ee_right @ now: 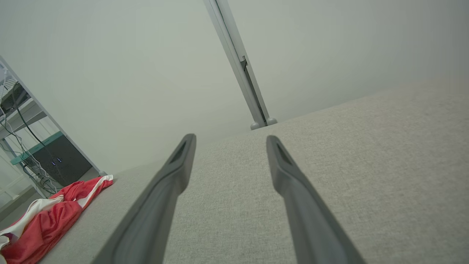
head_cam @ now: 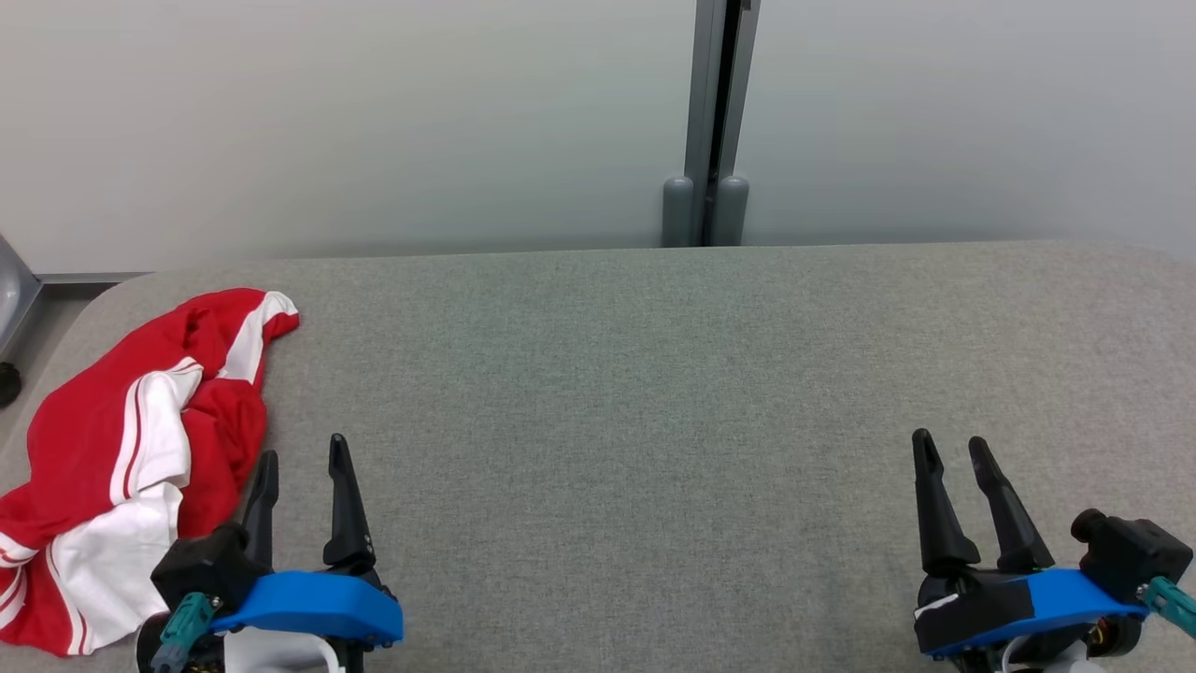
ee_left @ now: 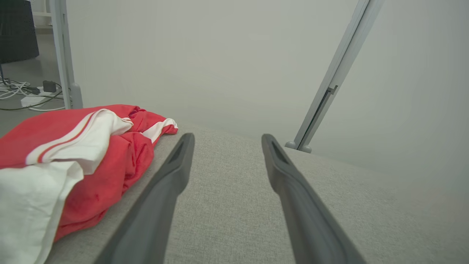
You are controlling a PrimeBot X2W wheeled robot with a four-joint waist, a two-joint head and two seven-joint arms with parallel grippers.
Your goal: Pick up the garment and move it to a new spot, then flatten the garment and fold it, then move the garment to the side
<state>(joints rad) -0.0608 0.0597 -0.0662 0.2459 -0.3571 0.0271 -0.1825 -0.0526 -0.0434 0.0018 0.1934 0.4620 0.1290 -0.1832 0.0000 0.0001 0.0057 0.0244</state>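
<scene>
The crumpled red and white garment (head_cam: 121,467) ran off the head view's left edge, its folds hiding its type. The bottom edge cut off the bases of the left gripper (head_cam: 304,447) and right gripper (head_cam: 950,437). A dark round object (head_cam: 7,383), half cropped, was unidentifiable.

centre: worktop (head_cam: 635,393) is bare grey fabric, an open run between left hand (head_cam: 303,446) and right hand (head_cam: 950,436)
left edge: crumpled red-and-white garment (head_cam: 93,449) heaped just beside the left hand's outer finger, takes up that corner
right side: open fabric ahead of right hand, up to the back edge
far edge: pale partition wall (head_cam: 374,121) and grey post (head_cam: 715,112) stand at the worktop's back edge and close it off
</scene>
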